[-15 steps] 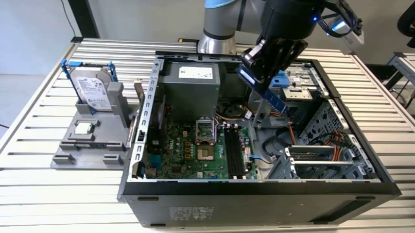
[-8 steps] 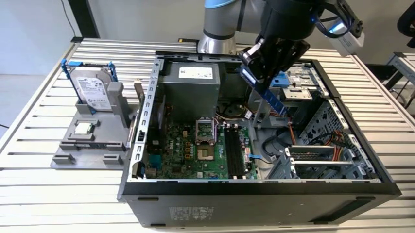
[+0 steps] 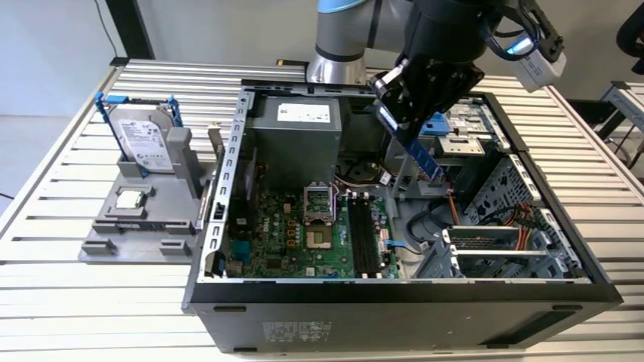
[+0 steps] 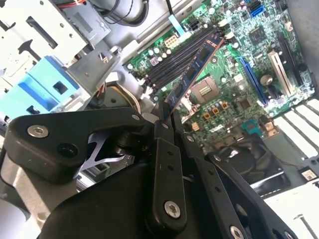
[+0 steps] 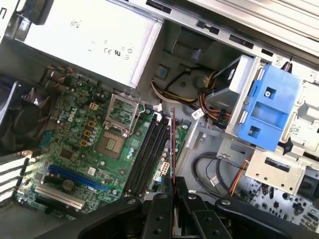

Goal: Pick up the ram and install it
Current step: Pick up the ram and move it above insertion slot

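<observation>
Ram [image 4: 193, 72] between jaws, above memory slots [image 5: 147, 152]

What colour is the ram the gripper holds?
The ram is dark blue; it shows best in the second wrist view.

1. Your exterior view is looking down on the computer case [image 3: 403, 296], with the arm [image 3: 348, 30] entering at one o'clock.
2. Both wrist views are looking closely past the gripper [image 4: 167, 117] [image 5: 172, 186], sharing the motherboard [image 4: 234, 94] [image 5: 89, 134].

Thin dark blue ram [image 4: 193, 72], clamped in the tool [image 4: 168, 113], hangs tilted.
</observation>
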Motion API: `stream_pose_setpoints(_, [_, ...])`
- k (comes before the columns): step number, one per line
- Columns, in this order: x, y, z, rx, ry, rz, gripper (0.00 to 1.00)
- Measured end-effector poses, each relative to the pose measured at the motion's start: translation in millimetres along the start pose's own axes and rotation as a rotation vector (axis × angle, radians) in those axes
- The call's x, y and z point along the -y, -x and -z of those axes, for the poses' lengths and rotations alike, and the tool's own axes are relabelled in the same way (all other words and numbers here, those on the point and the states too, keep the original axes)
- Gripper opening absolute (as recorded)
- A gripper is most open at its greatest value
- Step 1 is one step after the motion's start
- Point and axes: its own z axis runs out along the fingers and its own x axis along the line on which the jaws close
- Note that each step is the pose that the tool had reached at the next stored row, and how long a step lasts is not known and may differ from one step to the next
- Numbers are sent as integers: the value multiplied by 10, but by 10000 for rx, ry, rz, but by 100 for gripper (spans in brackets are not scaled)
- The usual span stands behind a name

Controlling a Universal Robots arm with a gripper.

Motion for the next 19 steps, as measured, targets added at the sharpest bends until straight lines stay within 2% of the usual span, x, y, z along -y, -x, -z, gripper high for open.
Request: stream_pose_setpoints(19, [21,-7,0,69,-27,-1841,0])
